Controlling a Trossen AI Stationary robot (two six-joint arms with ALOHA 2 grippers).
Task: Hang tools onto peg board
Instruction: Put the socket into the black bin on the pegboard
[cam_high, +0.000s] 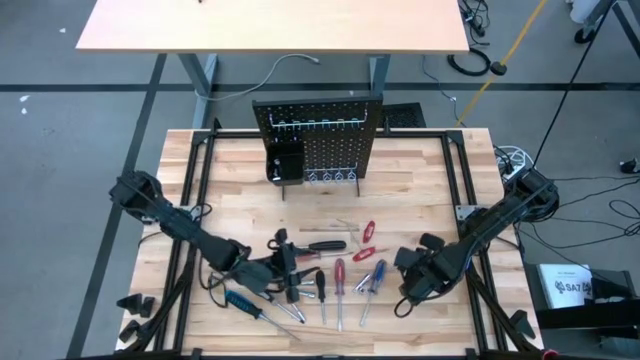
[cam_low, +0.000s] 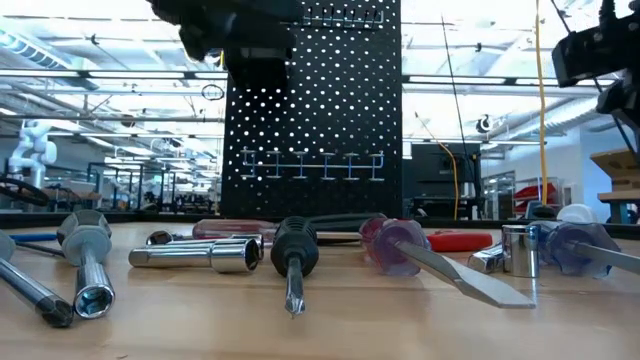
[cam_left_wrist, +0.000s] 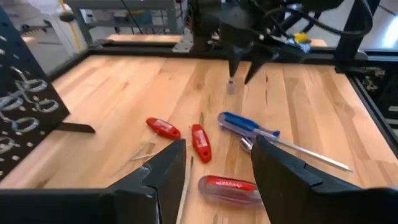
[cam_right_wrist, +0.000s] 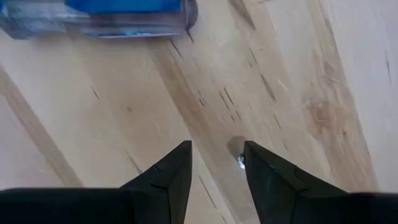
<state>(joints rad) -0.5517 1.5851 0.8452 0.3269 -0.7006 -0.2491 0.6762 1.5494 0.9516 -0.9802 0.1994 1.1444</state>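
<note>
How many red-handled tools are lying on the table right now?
At least 4: two small red tools side by side before the peg board, one longer red screwdriver nearer the front edge, another by the left gripper. The left arm may hide others.

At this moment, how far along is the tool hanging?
Done: nothing visibly; the peg board shows only its hooks and bin, no tools. In hand: neither gripper holds anything. The right gripper is open, fingers straddling a small silvery piece on the table. The left gripper is open above a red screwdriver. Left: all tools, including the blue screwdriver, lie on the table.
</note>
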